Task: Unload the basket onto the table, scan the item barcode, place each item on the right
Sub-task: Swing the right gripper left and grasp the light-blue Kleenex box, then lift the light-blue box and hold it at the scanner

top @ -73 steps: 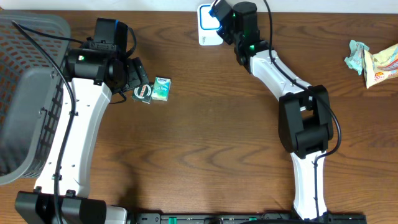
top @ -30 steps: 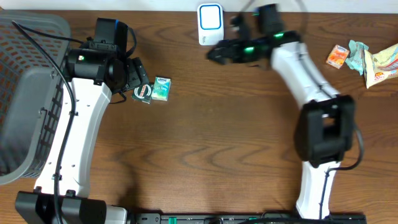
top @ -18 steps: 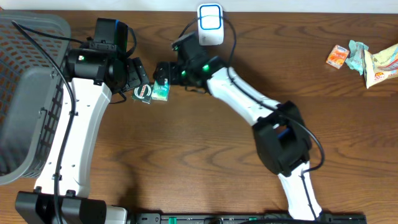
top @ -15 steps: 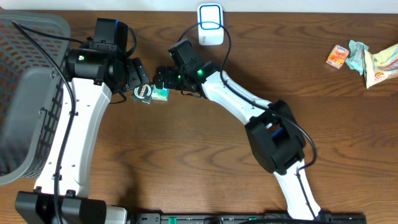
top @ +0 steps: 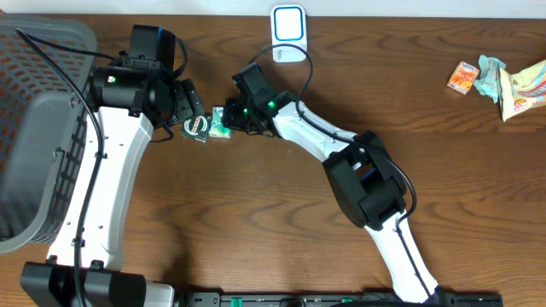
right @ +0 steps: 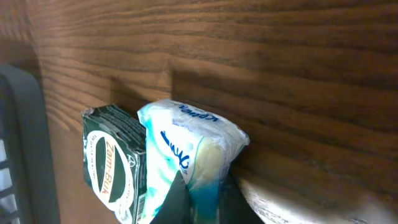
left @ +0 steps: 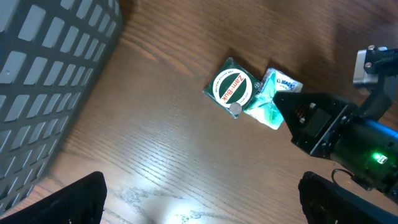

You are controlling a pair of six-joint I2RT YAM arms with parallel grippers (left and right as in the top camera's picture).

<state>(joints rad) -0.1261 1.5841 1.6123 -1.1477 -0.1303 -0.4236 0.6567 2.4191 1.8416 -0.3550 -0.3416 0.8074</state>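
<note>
- A grey slatted basket stands at the left edge of the wooden table.
- The left gripper hangs high over the wood beside the basket, its jaws spread wide with nothing between them. In its wrist view the two dark fingers sit in the bottom corners.
- A dark green Zam-Buk box lies flat under that gripper, its round white label facing up.
- The item, a pale green and white tissue packet with blue lettering, lies on the table touching the box's right side. It is well apart from the scanner.
- The right gripper reaches across from the right and is clenched on the packet's right end. Its wrist view shows the fingertips pinched together on the wrapper, which bunches up between them.
- A white scanner with a blue-rimmed face stands at the far edge, near the middle of the table.
- A small orange box lies near the right edge, just beside some crumpled snack packets.
</note>
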